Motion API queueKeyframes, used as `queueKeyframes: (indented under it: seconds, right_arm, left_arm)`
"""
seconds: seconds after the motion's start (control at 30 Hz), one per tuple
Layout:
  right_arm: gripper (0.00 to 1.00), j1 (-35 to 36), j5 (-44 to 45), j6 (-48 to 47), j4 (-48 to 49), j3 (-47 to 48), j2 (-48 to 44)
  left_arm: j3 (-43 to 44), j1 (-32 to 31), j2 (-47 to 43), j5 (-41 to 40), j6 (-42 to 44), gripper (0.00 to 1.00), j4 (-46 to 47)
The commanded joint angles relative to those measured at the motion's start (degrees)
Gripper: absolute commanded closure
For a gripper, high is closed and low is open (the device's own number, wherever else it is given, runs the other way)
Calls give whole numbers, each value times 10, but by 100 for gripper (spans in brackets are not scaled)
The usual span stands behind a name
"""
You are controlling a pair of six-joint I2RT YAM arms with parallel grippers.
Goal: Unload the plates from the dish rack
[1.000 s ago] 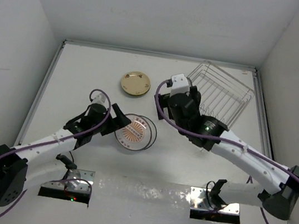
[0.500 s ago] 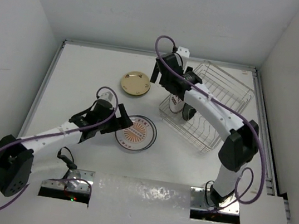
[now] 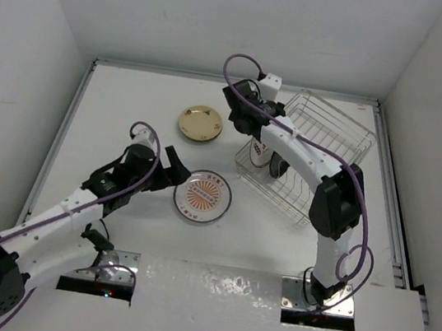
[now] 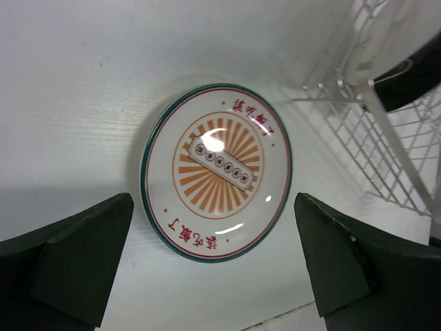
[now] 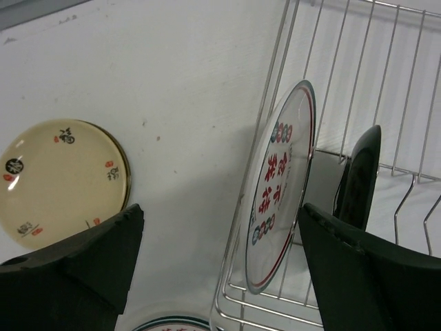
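A white plate with an orange sunburst pattern (image 3: 202,197) lies flat on the table; in the left wrist view this plate (image 4: 217,171) sits just ahead of my fingers. My left gripper (image 3: 172,167) is open and empty, just left of it. The wire dish rack (image 3: 315,146) stands at the back right. A white plate with red characters (image 5: 282,186) and a black plate (image 5: 358,176) stand upright in its near-left end. My right gripper (image 3: 242,121) is open and empty, above that end of the rack. A tan plate (image 3: 200,123) lies flat on the table.
The tan plate (image 5: 62,183) lies left of the rack's corner, close to my right gripper. The rack's wire edge (image 4: 386,138) is just right of the orange-patterned plate. White walls enclose the table on three sides.
My left gripper has risen a little, still just left of the orange-patterned plate, which lies flat. My right arm has moved toward the table's back and down, still near the rack's left end.
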Motion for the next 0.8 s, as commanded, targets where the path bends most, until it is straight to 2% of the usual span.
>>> queueKeyframes:
  seconds: [0.0,0.1,0.17,0.2,0.37,0.4,0.5,0.77]
  right_arm:
    - [22,-6,42,12,12,19,19]
    - [41,-9,52,8,35,6,23]
    - [59,-12,58,6,50,-4,22]
    - [59,-12,58,7,55,-4,22]
    - [86,-16,51,27,53,-20,20]
    - [94,-16,49,34,61,-33,11]
    - [100,-16,42,49,78,-59,-17]
    - [100,-15,35,35,108,-80,-108]
  left_arm:
    - [49,-6,-60,-6,22,0,-37]
    - [86,-6,-98,-20,48,0,-88]
    - [116,-6,-130,-33,71,0,-126]
    - [125,-6,-141,-39,78,0,-136]
    - [171,-7,-179,-71,105,0,-195]
    - [174,-6,-183,-74,107,0,-198]
    - [178,-6,-184,-79,111,0,-206]
    - [178,-6,-183,-80,107,0,-200]
